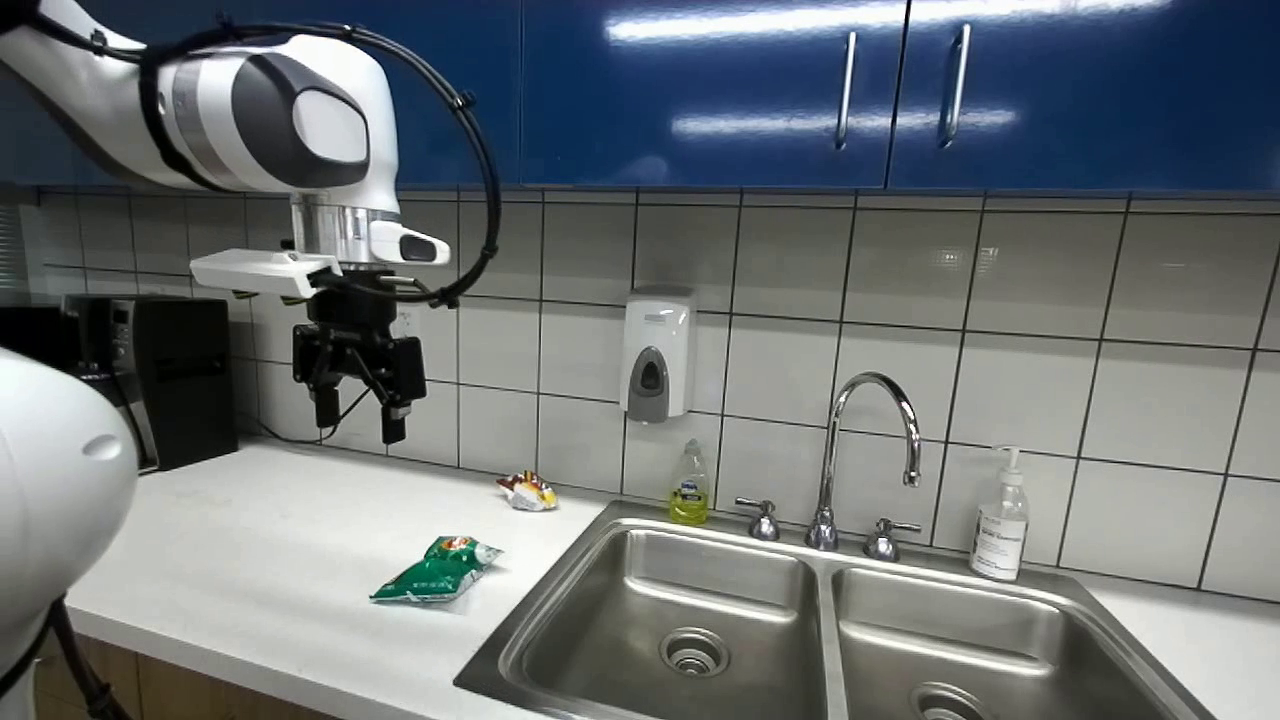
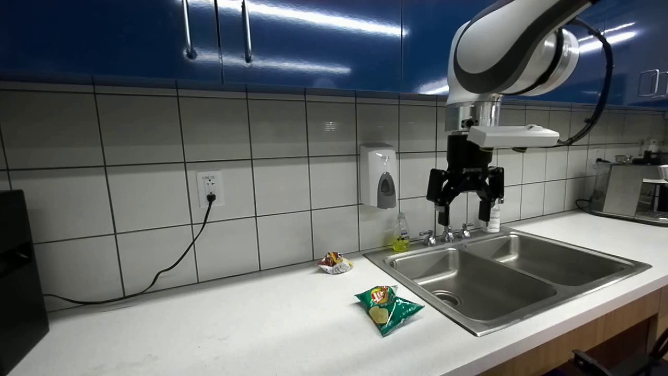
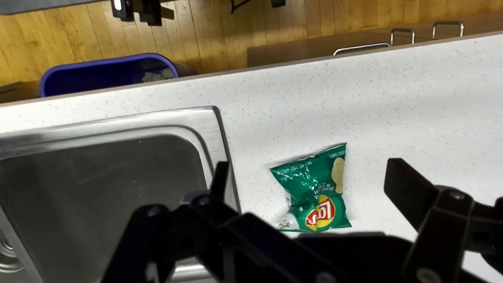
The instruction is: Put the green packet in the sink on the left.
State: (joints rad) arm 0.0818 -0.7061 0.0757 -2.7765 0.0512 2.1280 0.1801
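The green packet (image 1: 440, 572) is a shiny, crumpled chip bag lying flat on the white counter, beside the sink. It shows in an exterior view (image 2: 387, 308) and in the wrist view (image 3: 314, 188). The steel sink has two basins. The left basin (image 1: 720, 570), the one nearer the packet, also shows in an exterior view (image 2: 501, 303) and in the wrist view (image 3: 106, 173). My gripper (image 1: 360, 417) is open and empty, pointing down, well above the counter in both exterior views (image 2: 464, 213). In the wrist view, the packet appears between my spread fingers (image 3: 308, 171), below them and not touched.
A crumpled red, yellow and white wrapper (image 1: 527, 491) lies near the tiled wall. A dish soap bottle (image 1: 690, 485), faucet (image 1: 828, 460) and pump bottle (image 1: 1000, 530) stand behind the sink. A soap dispenser (image 2: 378, 175) hangs on the wall. A black machine (image 1: 165, 380) stands on the counter.
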